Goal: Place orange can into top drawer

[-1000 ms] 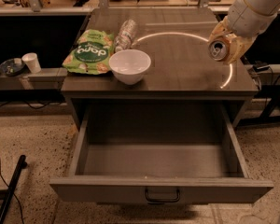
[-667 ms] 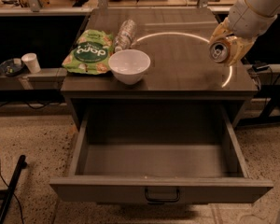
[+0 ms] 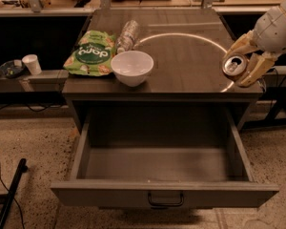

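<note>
Claw (image 3: 237, 67) at right edge grips the can (image 3: 233, 64) over the table (image 3: 190, 66); released here, it would likely miss the drawer (image 3: 167, 192).

Our white arm (image 3: 276, 30) comes in from the upper right; our gripper (image 3: 238, 67), at far right, has its jaws clamped around the orange can (image 3: 233, 63).

The hand (image 3: 236, 67), clasping the orange can (image 3: 233, 63) over the cabinet (image 3: 181, 75), has shifted lower-right.
</note>
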`<state>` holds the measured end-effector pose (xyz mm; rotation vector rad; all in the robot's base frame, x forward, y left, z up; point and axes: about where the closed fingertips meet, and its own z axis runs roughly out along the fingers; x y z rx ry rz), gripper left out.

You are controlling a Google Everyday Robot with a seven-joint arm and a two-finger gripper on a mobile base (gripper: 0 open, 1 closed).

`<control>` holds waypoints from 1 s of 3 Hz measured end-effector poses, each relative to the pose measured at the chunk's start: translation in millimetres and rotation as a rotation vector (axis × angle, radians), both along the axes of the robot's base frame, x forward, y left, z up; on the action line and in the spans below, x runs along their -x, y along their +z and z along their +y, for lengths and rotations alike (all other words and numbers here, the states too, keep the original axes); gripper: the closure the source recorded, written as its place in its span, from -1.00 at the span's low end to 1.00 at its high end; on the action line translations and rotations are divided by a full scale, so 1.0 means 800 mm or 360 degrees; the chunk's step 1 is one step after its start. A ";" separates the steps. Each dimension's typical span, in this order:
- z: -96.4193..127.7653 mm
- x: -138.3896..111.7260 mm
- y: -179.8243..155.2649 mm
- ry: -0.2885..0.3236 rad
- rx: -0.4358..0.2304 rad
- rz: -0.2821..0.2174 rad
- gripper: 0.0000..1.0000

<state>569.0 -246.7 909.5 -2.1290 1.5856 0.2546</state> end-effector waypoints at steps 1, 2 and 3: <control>0.013 0.025 0.005 -0.0090 -0.0312 0.0098 1.00; 0.024 0.051 0.013 -0.0207 -0.0608 0.0186 1.00; 0.045 0.072 0.004 -0.0349 -0.0972 0.0331 1.00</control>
